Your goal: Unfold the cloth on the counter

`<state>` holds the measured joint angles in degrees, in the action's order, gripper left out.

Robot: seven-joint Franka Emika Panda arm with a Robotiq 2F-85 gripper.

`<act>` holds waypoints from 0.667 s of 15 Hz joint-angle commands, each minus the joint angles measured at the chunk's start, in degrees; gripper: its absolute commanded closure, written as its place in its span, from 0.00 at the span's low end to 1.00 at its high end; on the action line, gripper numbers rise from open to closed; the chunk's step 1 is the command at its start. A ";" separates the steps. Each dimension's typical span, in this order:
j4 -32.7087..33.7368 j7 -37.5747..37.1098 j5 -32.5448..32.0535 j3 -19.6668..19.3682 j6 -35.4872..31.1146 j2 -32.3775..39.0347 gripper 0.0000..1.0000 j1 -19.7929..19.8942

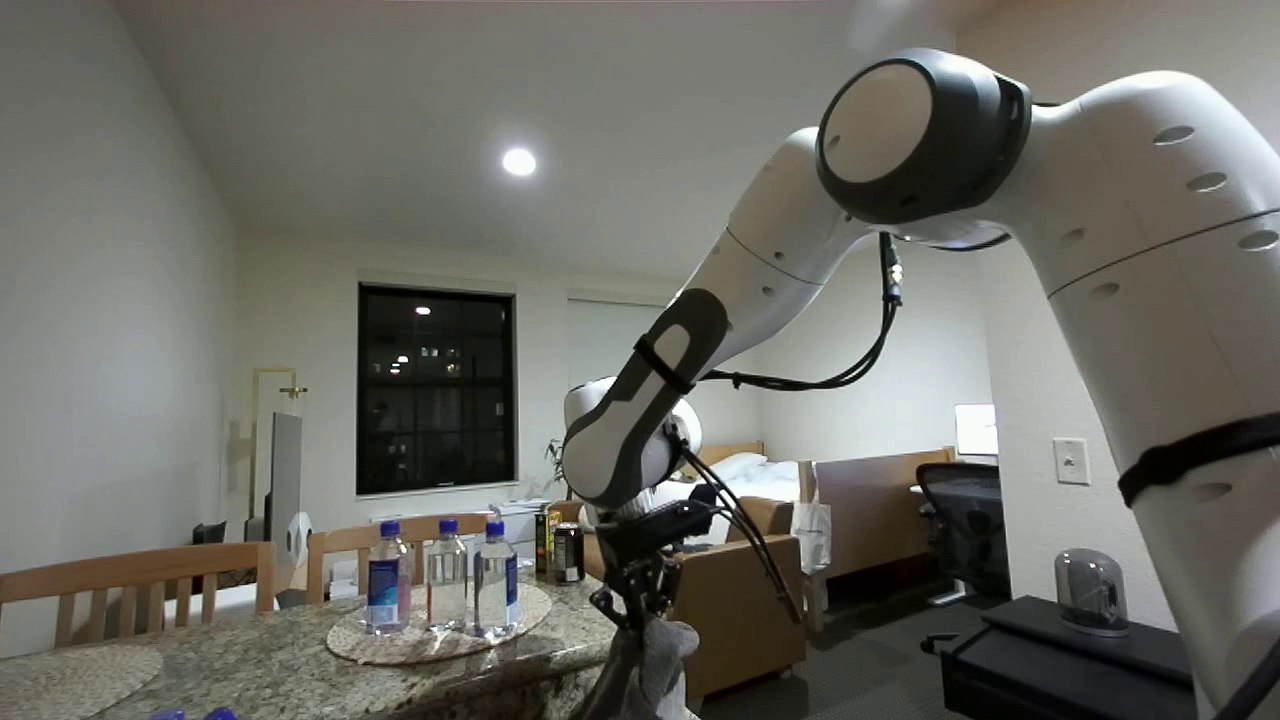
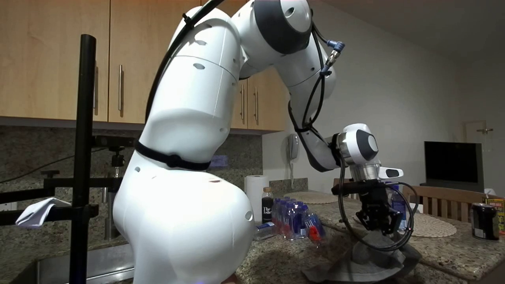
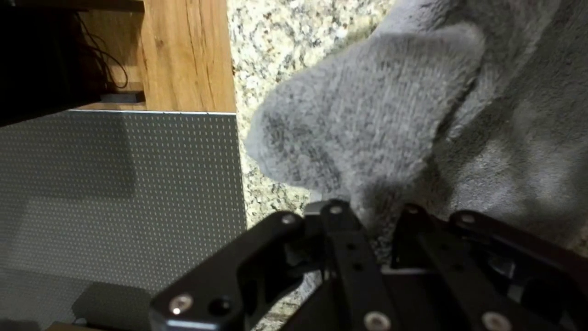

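Note:
The grey cloth (image 3: 367,101) is bunched into loose folds on the speckled counter (image 3: 275,50) in the wrist view. My gripper (image 3: 374,212) is shut on a raised part of it, grey fabric filling the narrow gap between the fingers. In an exterior view the cloth (image 2: 375,256) rises to a peak under the gripper (image 2: 382,229), its lower part spread over the stone. Below the gripper (image 1: 640,600) the cloth (image 1: 645,670) also hangs in folds beside the counter (image 1: 270,665) edge. The fingertips themselves are partly hidden by fabric.
Several water bottles (image 1: 445,580) stand on a round woven mat (image 1: 380,655). A dark can (image 2: 484,221) is near the raised ledge's end. More bottles (image 2: 292,219) cluster by a paper towel roll (image 2: 256,193). Wooden chairs (image 1: 140,570) line the far side.

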<state>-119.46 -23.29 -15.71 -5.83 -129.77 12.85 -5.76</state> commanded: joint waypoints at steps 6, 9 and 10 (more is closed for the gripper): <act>-4.29 0.41 -1.02 0.11 4.34 -2.30 0.90 2.31; -5.28 1.77 0.22 -0.11 2.48 -2.32 0.90 3.56; -5.37 1.91 0.25 -0.19 2.31 -2.29 0.90 3.84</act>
<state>-122.64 -23.16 -15.71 -6.12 -126.50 12.69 -3.57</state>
